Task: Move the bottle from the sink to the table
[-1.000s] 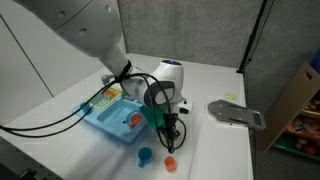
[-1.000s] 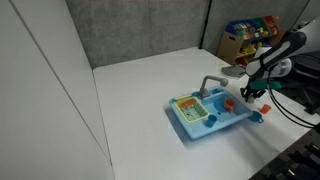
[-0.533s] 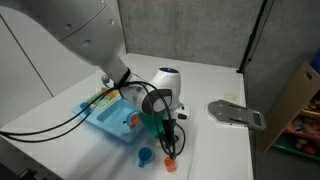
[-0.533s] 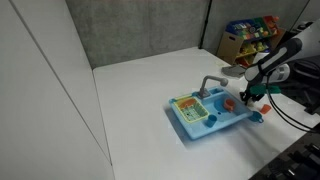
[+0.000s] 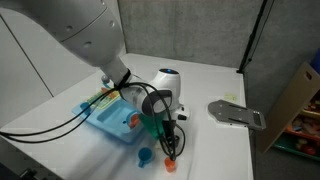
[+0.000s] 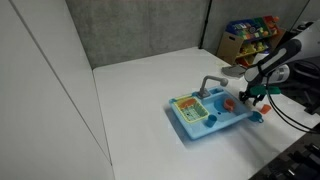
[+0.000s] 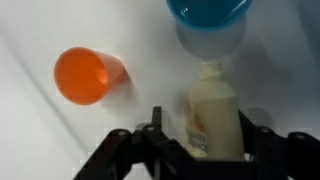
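Observation:
In the wrist view the pale yellow and white bottle sits on the white table, between the fingers of my gripper. The jaws stand apart: a gap shows between the left finger and the bottle, while the right finger is close to its side. In both exterior views the gripper hangs low over the table, just to the right of the light blue sink. There the fingers hide the bottle.
An orange cup and a small blue cup stand on the table close to the bottle. A red-orange item lies in the sink basin. A grey flat device lies further off, near the table's edge.
The gripper has come down toward the table beside the orange cup. In the last half second the arm has hardly moved.

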Robot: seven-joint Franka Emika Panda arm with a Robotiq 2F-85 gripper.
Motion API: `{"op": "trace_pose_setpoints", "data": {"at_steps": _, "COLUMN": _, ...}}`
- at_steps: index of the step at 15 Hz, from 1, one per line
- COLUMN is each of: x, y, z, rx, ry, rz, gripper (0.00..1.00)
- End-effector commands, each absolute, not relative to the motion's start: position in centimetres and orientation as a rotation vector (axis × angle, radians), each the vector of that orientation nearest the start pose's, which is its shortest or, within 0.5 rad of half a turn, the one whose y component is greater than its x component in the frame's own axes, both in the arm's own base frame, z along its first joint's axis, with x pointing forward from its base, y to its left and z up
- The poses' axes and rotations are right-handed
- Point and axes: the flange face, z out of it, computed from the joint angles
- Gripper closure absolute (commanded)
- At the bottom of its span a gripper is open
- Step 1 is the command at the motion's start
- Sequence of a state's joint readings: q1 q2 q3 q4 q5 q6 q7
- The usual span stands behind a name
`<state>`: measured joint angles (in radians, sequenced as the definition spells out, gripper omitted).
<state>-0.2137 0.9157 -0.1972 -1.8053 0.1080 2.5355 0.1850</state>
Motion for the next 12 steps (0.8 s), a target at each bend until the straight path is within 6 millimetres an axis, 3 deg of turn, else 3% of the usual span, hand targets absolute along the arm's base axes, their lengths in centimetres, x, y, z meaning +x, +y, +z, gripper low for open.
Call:
{"op": "trace_pose_setpoints", "data": {"at_steps": 1, "x": 55.5, "y": -25.2, "z": 4.2, "rx": -3.045, "ry": 1.010, "rz": 0.254, "gripper": 0.01}}
{"op": "trace_pose_setpoints", "data": {"at_steps": 8, "x": 55.8, "y": -27.2, "z": 7.3, "rx": -2.991, "ry": 1.123, "rz": 0.211, "gripper": 0.00}}
{"op": "trace_pose_setpoints", "data": {"at_steps": 12, "x": 55.6, "y": -26.9, "z": 9.5, "rx": -3.009, "ry": 1.121, "rz": 0.242, "gripper": 0.00}}
